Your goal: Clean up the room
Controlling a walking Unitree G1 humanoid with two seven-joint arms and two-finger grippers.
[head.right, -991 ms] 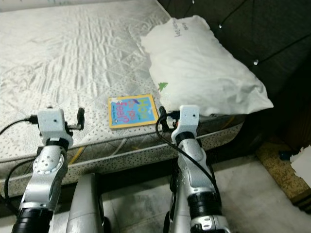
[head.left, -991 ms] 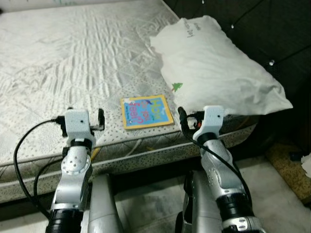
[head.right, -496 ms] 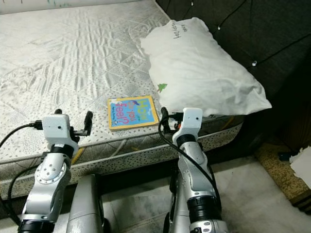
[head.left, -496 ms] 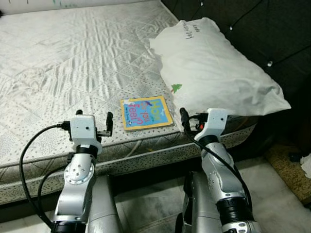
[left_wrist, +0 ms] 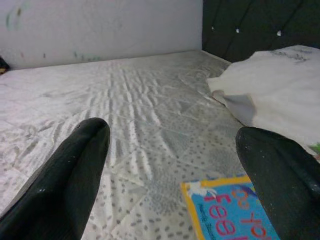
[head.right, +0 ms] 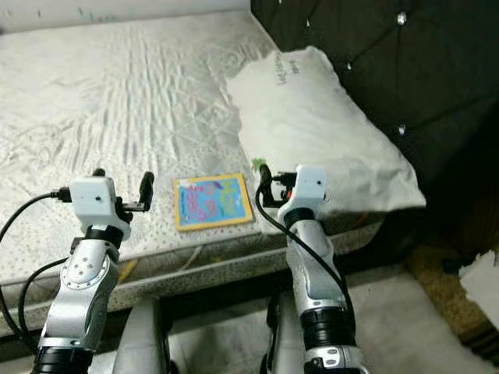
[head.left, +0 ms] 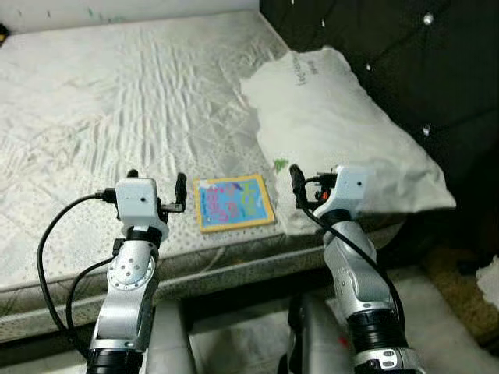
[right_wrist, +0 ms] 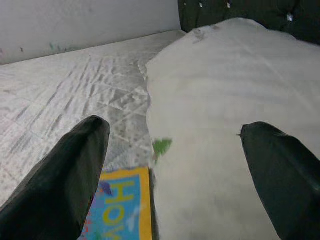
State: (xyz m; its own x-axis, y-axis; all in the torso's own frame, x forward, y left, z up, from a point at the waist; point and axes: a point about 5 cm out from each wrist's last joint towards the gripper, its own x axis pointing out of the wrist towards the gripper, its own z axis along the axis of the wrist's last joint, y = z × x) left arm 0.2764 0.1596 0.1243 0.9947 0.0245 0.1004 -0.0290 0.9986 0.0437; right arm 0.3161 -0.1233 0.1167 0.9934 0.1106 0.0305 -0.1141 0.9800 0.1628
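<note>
We see a blue, yellow-edged book (head.left: 235,202) lying flat near the front edge of the bare mattress (head.left: 117,101), just beside a white pillow (head.left: 343,132) against the dark tufted headboard (head.left: 405,54). Our left gripper (head.left: 156,181) hovers left of the book, our right gripper (left_wrist: 170,165) over the pillow's edge, both spread wide and holding nothing

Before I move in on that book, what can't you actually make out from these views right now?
- Book: its title is too small and blurred in the head views; both wrist views cut it off at the frame edge.
- Writing on the pillow: too small to read.
- Pale thing on the floor: cut by the right eye view's edge.
</note>
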